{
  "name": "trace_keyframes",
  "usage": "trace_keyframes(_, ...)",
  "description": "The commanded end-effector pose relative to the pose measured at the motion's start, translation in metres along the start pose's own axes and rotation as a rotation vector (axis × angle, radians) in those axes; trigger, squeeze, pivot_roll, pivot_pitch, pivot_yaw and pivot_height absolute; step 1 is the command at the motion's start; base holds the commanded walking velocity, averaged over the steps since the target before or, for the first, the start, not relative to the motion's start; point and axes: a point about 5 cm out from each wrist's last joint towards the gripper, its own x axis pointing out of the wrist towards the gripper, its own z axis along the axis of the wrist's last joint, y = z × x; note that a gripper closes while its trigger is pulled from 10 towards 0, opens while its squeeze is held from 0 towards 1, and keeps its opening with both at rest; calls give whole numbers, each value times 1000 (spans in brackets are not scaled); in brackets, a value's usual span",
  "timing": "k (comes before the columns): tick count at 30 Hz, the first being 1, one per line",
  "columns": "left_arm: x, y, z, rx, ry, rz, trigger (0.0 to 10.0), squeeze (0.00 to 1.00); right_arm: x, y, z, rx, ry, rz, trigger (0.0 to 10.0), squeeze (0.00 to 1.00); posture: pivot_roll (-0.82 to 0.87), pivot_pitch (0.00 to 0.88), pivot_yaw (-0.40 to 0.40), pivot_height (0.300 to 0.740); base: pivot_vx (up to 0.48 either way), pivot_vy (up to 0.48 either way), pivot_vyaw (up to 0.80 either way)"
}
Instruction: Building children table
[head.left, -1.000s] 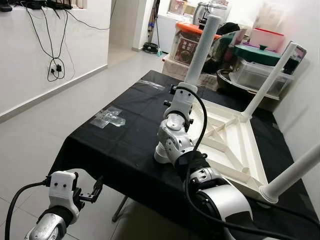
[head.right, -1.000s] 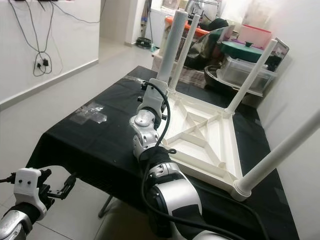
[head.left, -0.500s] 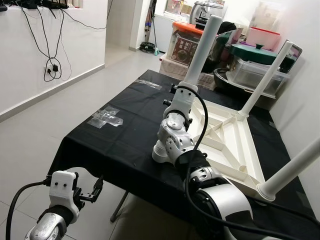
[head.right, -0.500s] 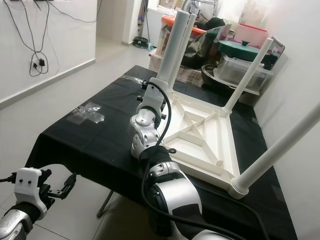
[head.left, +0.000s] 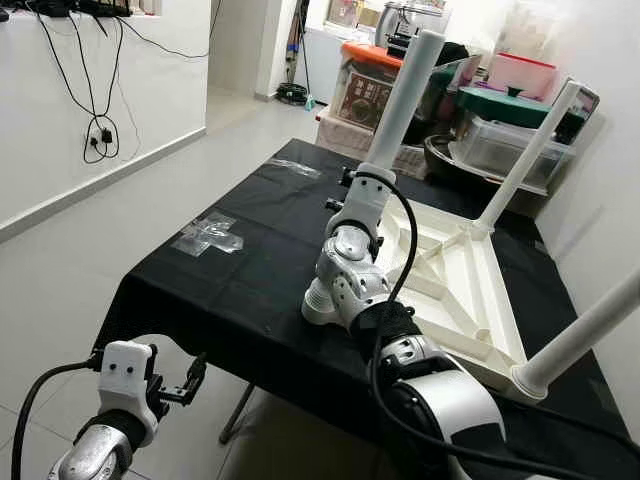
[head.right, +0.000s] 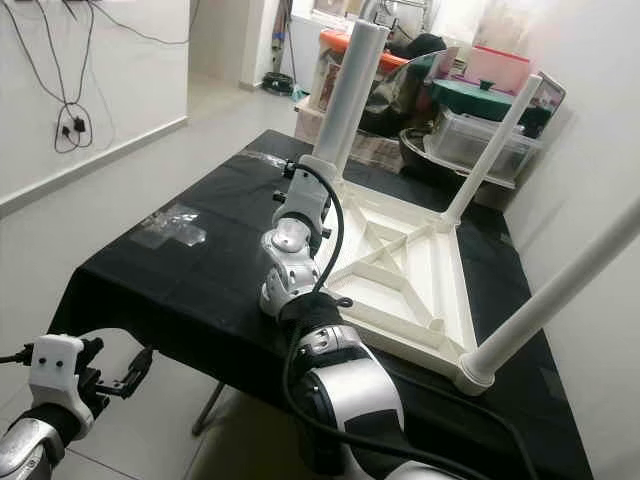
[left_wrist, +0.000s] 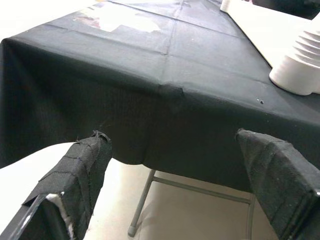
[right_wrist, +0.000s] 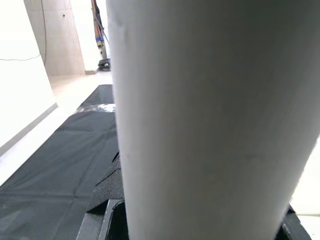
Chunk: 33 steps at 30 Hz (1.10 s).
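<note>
A white children's table (head.left: 470, 290) lies upside down on a black-clothed table (head.left: 250, 270). Three white legs stand up from it: one at its near-left corner (head.left: 400, 100), one at the far right (head.left: 530, 150) and one at the near right (head.left: 590, 330). My right gripper (head.left: 372, 172) is shut around the near-left leg (right_wrist: 210, 100), which sits tight between its black fingers (right_wrist: 107, 200). My left gripper (head.left: 193, 377) hangs open and holds nothing, below and in front of the cloth's front edge (left_wrist: 170, 95).
Clear plastic bags (head.left: 212, 235) lie on the cloth's left side. The held leg's white ribbed lower end shows beneath my right forearm. Storage boxes and pots (head.left: 500, 125) crowd the back. A wall with dangling cables (head.left: 100, 130) stands to the left across bare floor.
The camera view has shifted slightly. My right gripper stays on the leg and my left gripper stays low by the table edge.
</note>
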Motion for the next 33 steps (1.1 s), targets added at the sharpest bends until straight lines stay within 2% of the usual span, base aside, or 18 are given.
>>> trace_keyframes(1, 3, -3, 0, 12, -1, -21, 10000, 0, 0, -18, -41, -30, 190, -56, 10000, 0, 134, 0, -211, 740, 0, 0, 0)
trace_keyframes(3, 3, -3, 0, 13, -1, -22, 10000, 0, 0, -17, -39, -26, 185, -54, 10000, 0, 135, 0, -210, 740, 0, 0, 0)
trace_keyframes(4, 3, -2, 0, 14, -1, -23, 10000, 0, 0, -16, -37, -20, 179, -48, 10000, 35, 135, 0, -208, 740, 0, 0, 0)
trace_keyframes(5, 3, -2, 1, 16, -1, -24, 10000, 0, 0, -14, -33, -4, 171, -39, 10000, 345, 136, 0, -207, 740, 0, 0, 0)
trace_keyframes(6, 3, -2, 1, 17, -1, -24, 10000, 0, 0, -13, -32, 0, 169, -37, 10000, 345, 136, 0, -207, 740, 0, 0, 0)
trace_keyframes(7, 3, -2, 1, 18, 0, -24, 10000, 0, -1, -12, -31, 3, 165, -36, 10000, 525, 136, 0, -206, 740, 0, 0, 0)
trace_keyframes(15, 2, -1, 1, 20, 2, -25, 10000, 0, -1, -10, -22, 27, 141, -25, 10000, 498, 136, 0, -204, 740, 0, 0, 0)
trace_keyframes(16, 2, -1, 1, 21, 3, -25, 10000, 0, 0, -9, -15, 35, 121, -21, 10000, 98, 137, 0, -200, 740, 0, 0, 0)
trace_keyframes(17, 2, 0, 1, 21, 3, -26, 10000, 0, 1, -9, -9, 45, 101, -19, 10000, 0, 136, 0, -199, 740, 0, 0, 0)
trace_keyframes(25, 3, 1, 1, 24, 4, -28, 10000, 0, 2, -9, 5, 78, 65, 14, 10000, 0, 135, 0, -193, 740, 0, 0, 0)
trace_keyframes(26, 3, 1, 1, 26, 4, -28, 10000, 0, 3, -9, 4, 74, 70, 36, 3765, 0, 136, 0, -193, 740, 0, 0, 0)
trace_keyframes(27, 3, 1, 1, 26, 4, -28, 10000, 0, 3, -9, 4, 74, 70, 36, 3765, 0, 136, 0, -193, 740, 0, 0, 0)
trace_keyframes(28, 3, 1, 1, 27, 4, -28, 10000, 0, 3, -9, 2, 70, 76, 50, 0, 0, 136, 0, -193, 740, 0, 0, 0)
trace_keyframes(33, 2, 3, 2, 31, 4, -18, 10000, 0, 2, -11, -12, 66, 120, 89, 0, 0, 146, 0, -196, 740, 0, 0, 0)
